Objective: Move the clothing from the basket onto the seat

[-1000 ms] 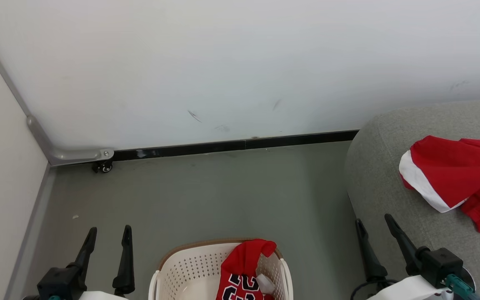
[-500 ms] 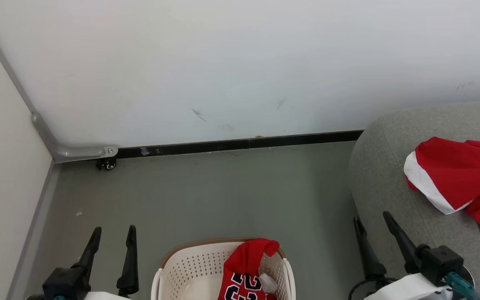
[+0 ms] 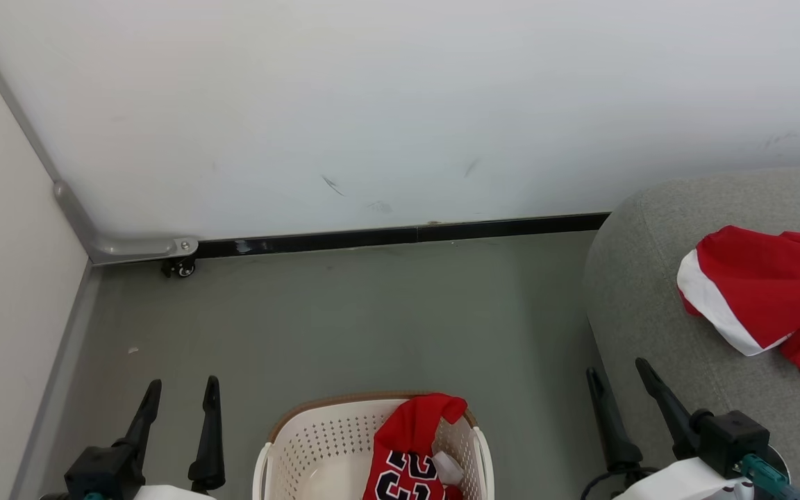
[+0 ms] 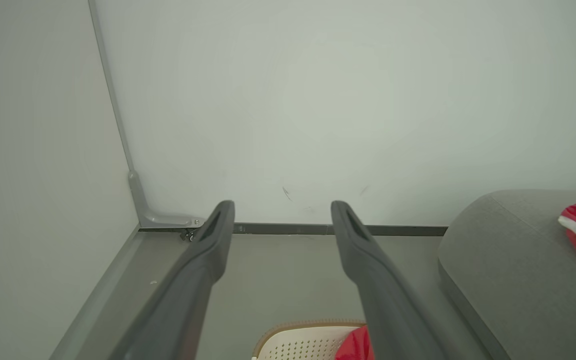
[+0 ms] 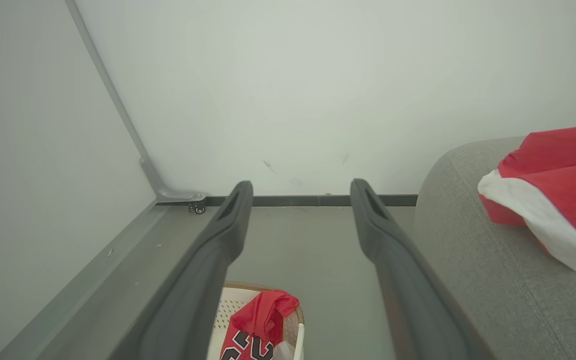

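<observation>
At the lower left of the head view, the left gripper (image 3: 183,383) is hanging over the grey floor (image 3: 372,312), with its long dark jaws standing wide apart and holding nothing. To its right, at the bottom centre, the basket (image 3: 317,444) is sitting on the floor. It is cream plastic with rounded corners, walls punched with rows of small holes, and a brown band running round the rim. The jersey (image 3: 410,451) is lying in the basket's right half. It is soft red cloth with black, white-edged numerals, and its upper fold is draping over the far rim, so its long axis is running up and down the frame. At the lower right, the right gripper (image 3: 616,368) is hovering just beside the rounded edge of the seat (image 3: 650,292), jaws likewise spread wide and empty. The seat, in grey woven fabric, is spreading along the right side, and a second red garment (image 3: 761,285) with a white panel is lying crumpled on it.

The jersey is lying between the two grippers and lower in the frame than both, so either arm is going to have to draw back and dip into the basket. The right arm looks slightly nearer, and the seat is on its side. The raised fold at the rim seems the easiest place to pinch such limp cloth.
</observation>
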You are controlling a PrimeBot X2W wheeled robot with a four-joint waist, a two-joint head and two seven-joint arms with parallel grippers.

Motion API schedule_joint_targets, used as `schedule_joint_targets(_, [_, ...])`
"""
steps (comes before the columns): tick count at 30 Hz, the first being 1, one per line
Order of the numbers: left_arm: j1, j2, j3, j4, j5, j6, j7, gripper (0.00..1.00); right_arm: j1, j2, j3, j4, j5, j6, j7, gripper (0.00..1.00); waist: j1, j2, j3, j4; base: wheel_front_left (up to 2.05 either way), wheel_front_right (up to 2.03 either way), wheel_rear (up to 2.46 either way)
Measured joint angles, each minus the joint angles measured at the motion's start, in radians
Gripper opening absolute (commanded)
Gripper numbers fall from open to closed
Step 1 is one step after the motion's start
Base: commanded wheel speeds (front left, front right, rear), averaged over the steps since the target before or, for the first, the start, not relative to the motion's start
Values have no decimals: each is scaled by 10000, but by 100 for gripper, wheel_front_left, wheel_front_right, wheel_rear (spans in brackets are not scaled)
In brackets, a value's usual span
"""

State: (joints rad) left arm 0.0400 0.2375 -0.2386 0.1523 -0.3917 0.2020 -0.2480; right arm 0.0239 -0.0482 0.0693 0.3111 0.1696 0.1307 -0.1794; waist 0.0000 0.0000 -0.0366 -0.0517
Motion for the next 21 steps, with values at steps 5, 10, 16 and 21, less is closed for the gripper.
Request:
schedule_joint_targets(5, [0,-54,29,6,105,-10,0,100,2,0,0,-159,0,0,125,100,0,0,63,4,0,0,0])
schedule_joint_targets(10, [-3,-121,40,6,205,-138,0,100,2,0,8,-334,0,0,125,100,1,0,156,-2,0,0,0])
schedule_joint_targets(16, [-145,-98,-176,2,385,-408,0,100,-11,4,-171,-606,-94,0,119,100,1,0,316,-43,0,0,0])
schedule_joint_targets(21, [-703,17,-644,163,617,-809,0,100,-14,21,-562,-895,-401,0,107,100,1,0,530,-113,0,0,0])
